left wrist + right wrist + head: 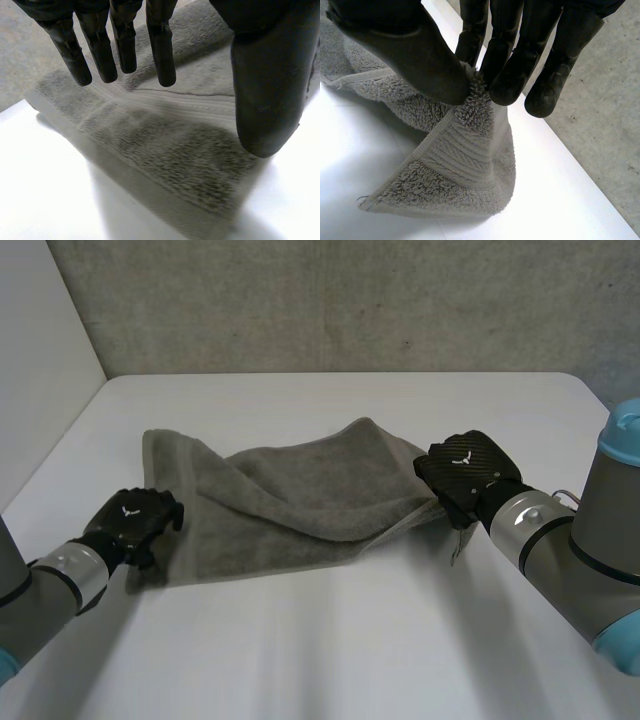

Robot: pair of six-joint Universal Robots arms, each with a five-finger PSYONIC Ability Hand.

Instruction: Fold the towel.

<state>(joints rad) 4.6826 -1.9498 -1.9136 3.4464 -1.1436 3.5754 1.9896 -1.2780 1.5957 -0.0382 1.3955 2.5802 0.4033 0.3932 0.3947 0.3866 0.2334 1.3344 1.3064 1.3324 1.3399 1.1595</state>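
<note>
A grey towel (pixel 280 500) lies partly folded across the middle of the white table (pixel 330 640). My right hand (pixel 462 478) is at its right end, thumb and fingers pinched on the towel's corner edge (pixel 472 102), which it lifts off the table so the cloth (pixel 455 165) hangs below in a fold. My left hand (pixel 135 522) hovers at the towel's near left corner with fingers (pixel 125 45) straight and spread over the towel's woven border (pixel 165 145), holding nothing.
A grey concrete wall (pixel 340 300) runs behind the table and a white panel (pixel 40 370) stands at the left. Bare tabletop (pixel 340 390) lies beyond the towel and in front of it.
</note>
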